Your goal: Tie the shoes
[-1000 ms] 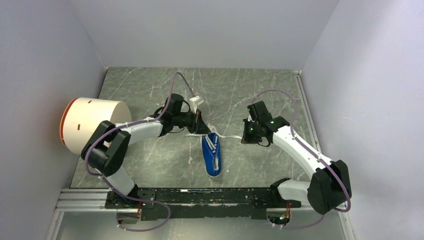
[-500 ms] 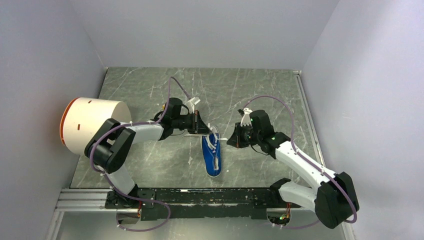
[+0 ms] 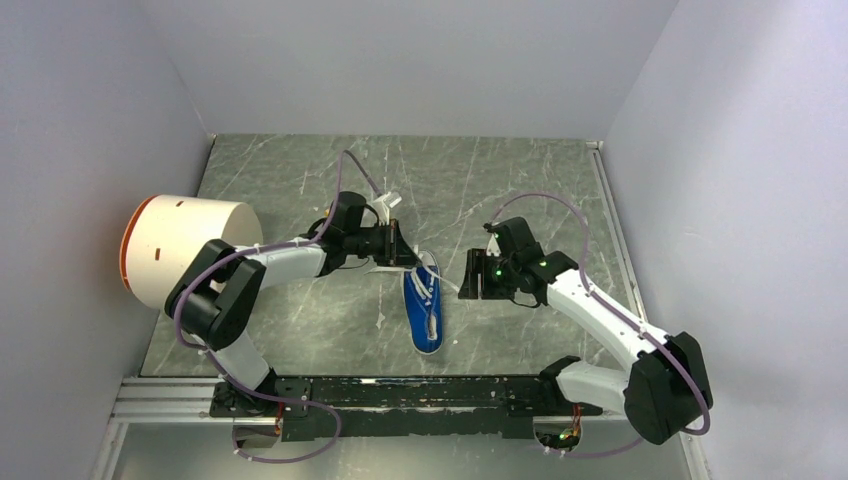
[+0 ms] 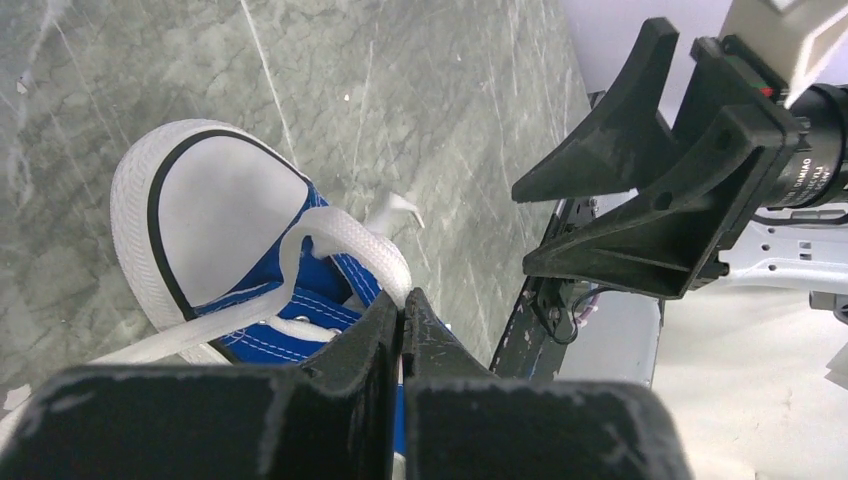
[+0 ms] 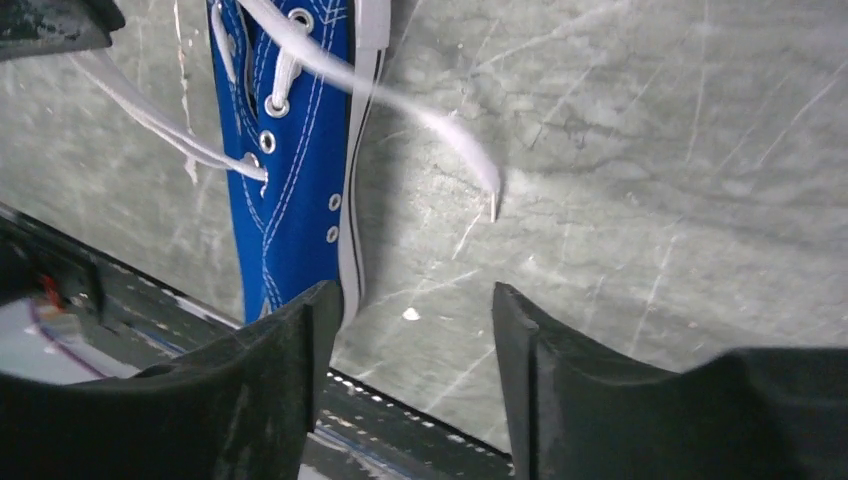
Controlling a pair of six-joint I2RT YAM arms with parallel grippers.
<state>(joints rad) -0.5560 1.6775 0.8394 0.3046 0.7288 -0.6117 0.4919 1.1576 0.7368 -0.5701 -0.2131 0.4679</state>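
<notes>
The blue shoe lies on the marble table, white toe cap pointing away from the arm bases. My left gripper hovers over the toe end, shut on a loop of white lace pinched between its tips. My right gripper stands open just right of the shoe with nothing between its fingers. The other lace end lies loose on the table beside the shoe's side. In the left wrist view the right gripper shows with its jaws spread.
A white cylinder with an orange rim lies at the table's left edge, close to the left arm. A black rail runs along the near edge by the shoe's heel. Walls close in the table on three sides.
The right gripper has opened and let go of the lace end, which now lies on the table. It moved left toward the shoe. The left gripper holds its lace almost still.
</notes>
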